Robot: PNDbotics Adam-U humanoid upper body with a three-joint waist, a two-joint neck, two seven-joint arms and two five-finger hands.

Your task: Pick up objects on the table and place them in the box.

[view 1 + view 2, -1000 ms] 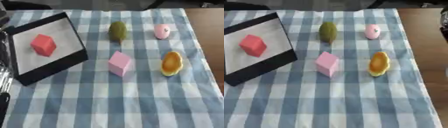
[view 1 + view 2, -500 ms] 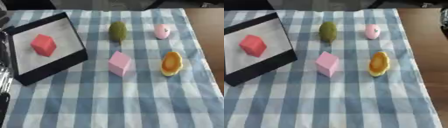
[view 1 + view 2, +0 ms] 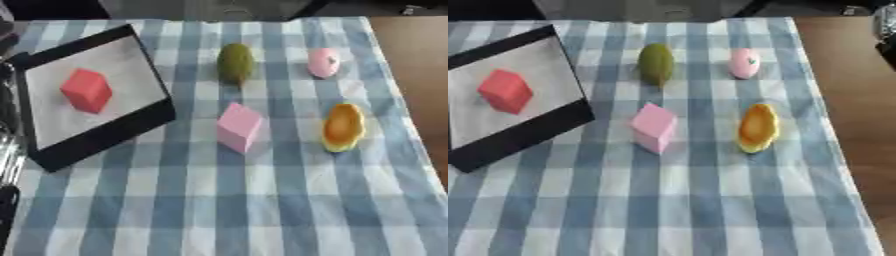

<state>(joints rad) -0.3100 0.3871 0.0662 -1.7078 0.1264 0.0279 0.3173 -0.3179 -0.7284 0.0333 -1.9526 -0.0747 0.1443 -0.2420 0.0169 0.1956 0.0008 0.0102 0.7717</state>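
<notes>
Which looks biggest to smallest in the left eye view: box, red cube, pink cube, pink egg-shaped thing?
1. Box, by far the largest.
2. Red cube and pink cube: these look alike, so no ranking between them.
3. Pink egg-shaped thing, smallest, though it lies farther from the camera.

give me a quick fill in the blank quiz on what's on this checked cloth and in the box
1. The only thing inside the box is a ____ cube.
2. The pink cube lies on the cloth between the box and the ____ fruit-like piece.
3. The green oval thing lies to the ____ of the small pink rounded thing.

Missing words: red; orange; left
</notes>
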